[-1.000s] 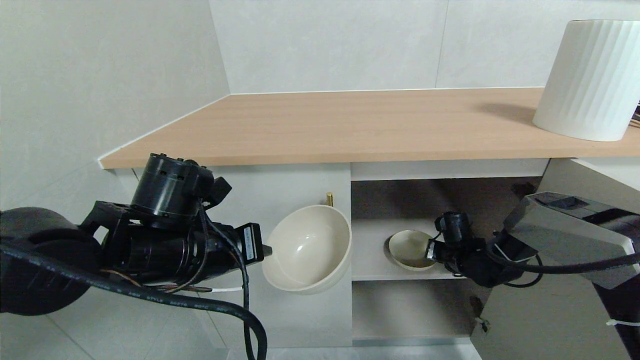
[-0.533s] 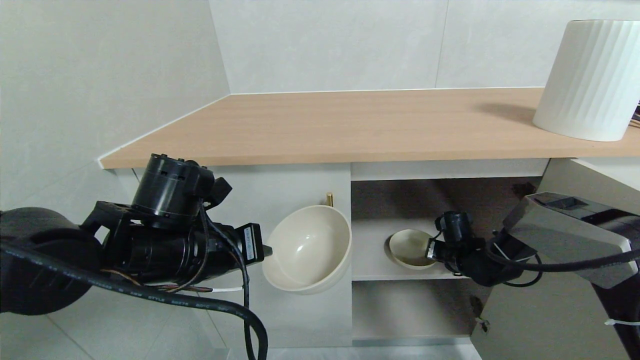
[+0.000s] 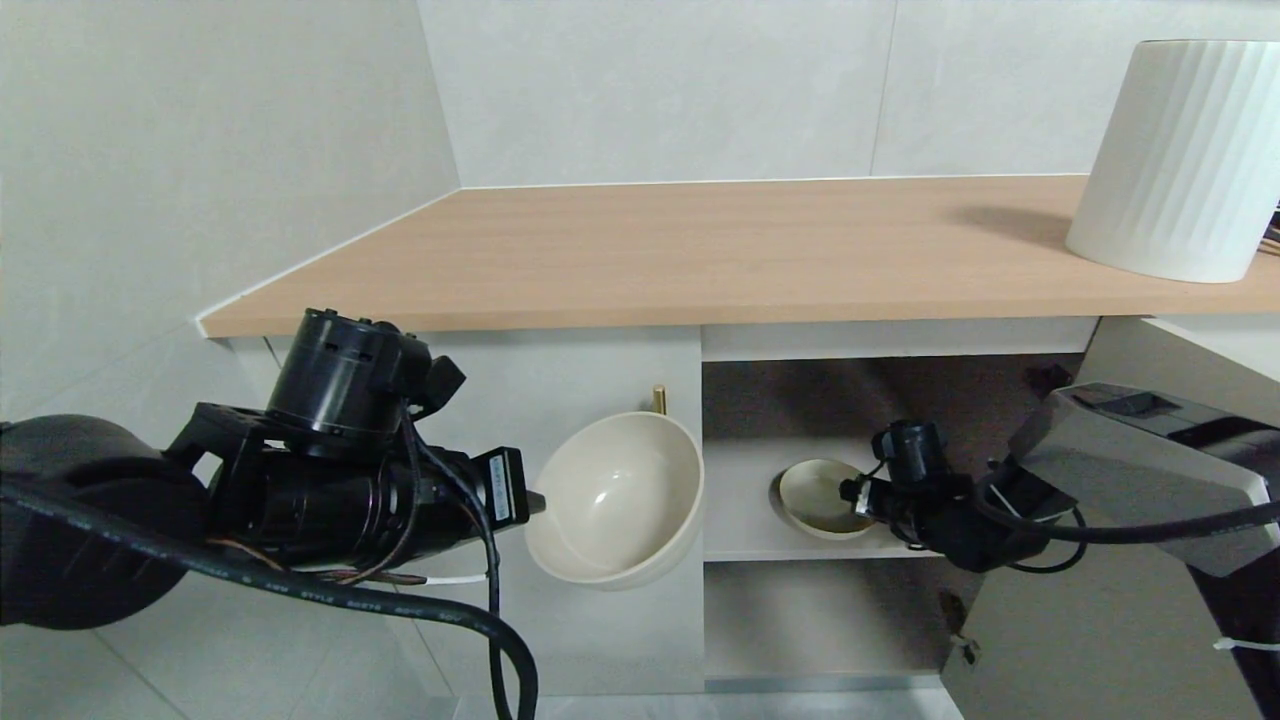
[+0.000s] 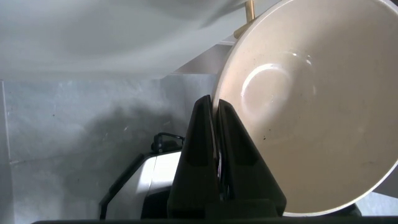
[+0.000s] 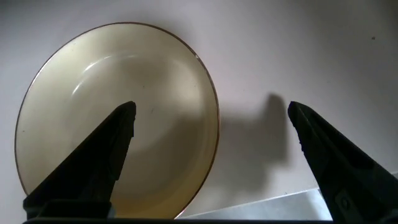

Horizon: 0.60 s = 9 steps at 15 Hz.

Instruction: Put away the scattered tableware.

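Note:
A large cream bowl [image 3: 612, 500] hangs tilted in front of the closed left cabinet door, and my left gripper [image 3: 533, 500] is shut on its rim. The left wrist view has both fingers [image 4: 214, 155] pinching the edge of that bowl [image 4: 311, 106]. A small cream dish [image 3: 815, 495] rests on the shelf [image 3: 740, 540] inside the open cabinet. My right gripper [image 3: 858, 495] stands open at the dish's right rim. In the right wrist view the dish [image 5: 118, 118] lies flat on the shelf, and the gripper [image 5: 211, 143] spreads wide above its rim with nothing between the fingers.
A wooden countertop [image 3: 700, 250] runs above the cabinet, with a ribbed white container [image 3: 1180, 150] at its right end. A brass knob [image 3: 659, 397] sticks out of the closed door just above the bowl. The open cabinet door [image 3: 1140, 560] stands at the right. A lower compartment [image 3: 820, 620] lies beneath the shelf.
My right gripper has opened at the small dish, fingers now spread. The left arm with the large bowl has barely moved.

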Available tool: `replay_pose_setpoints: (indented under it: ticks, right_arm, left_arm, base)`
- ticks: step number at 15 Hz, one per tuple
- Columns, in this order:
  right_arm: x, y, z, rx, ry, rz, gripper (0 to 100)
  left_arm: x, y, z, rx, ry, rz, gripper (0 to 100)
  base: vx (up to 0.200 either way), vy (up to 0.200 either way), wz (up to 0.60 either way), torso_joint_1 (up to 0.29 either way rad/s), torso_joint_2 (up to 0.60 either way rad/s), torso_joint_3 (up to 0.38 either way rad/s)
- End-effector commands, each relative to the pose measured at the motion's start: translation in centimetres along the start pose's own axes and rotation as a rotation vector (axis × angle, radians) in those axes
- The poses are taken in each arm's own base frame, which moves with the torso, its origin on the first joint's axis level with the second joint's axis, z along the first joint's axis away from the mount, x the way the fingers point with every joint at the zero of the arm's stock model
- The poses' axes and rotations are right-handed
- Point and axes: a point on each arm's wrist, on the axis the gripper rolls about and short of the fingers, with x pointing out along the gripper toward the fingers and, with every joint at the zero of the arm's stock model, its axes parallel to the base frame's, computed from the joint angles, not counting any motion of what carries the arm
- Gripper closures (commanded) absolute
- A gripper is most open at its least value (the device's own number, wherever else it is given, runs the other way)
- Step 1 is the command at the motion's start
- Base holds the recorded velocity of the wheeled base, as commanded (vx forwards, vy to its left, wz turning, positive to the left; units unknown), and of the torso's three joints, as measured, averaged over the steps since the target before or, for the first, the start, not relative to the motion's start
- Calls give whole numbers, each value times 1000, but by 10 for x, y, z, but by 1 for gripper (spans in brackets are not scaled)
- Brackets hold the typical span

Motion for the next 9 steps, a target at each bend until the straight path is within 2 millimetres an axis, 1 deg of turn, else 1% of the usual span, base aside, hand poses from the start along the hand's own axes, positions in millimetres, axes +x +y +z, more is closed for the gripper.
replay_pose_setpoints:
  ticks: [1, 2, 4, 6, 7, 8, 9]
  right_arm:
    - [-14, 1, 11, 21, -14, 12, 0]
    - [-23, 0, 14, 23, -16, 16, 0]
    - [-54, 3, 20, 14, -17, 46, 0]
    - [-90, 8, 22, -8, -11, 96, 0]
    - [-99, 9, 22, -15, -6, 114, 0]
    - [-124, 11, 20, -69, 47, 167, 0]
    - [-143, 14, 22, -99, 75, 200, 0]
  left_arm:
    - [2, -2, -2, 6, 10, -1, 100]
    - [6, -4, -5, 16, 25, -1, 100]
    - [11, -8, -13, 56, 55, 1, 100]
    - [17, -12, -21, 93, 89, -4, 100]
    - [19, -14, -24, 101, 102, -6, 100]
    - [31, -20, -35, 128, 153, -4, 100]
    - [41, -22, -45, 147, 193, 12, 100]
  base:
    - [0, 0, 0, 0, 0, 0]
    - [0, 0, 0, 0, 0, 0]
    - [0, 0, 0, 0, 0, 0]
    - [0, 0, 0, 0, 0, 0]
    - [0, 0, 0, 0, 0, 0]
    - [0, 0, 0, 0, 0, 0]
    - [0, 0, 0, 0, 0, 0]
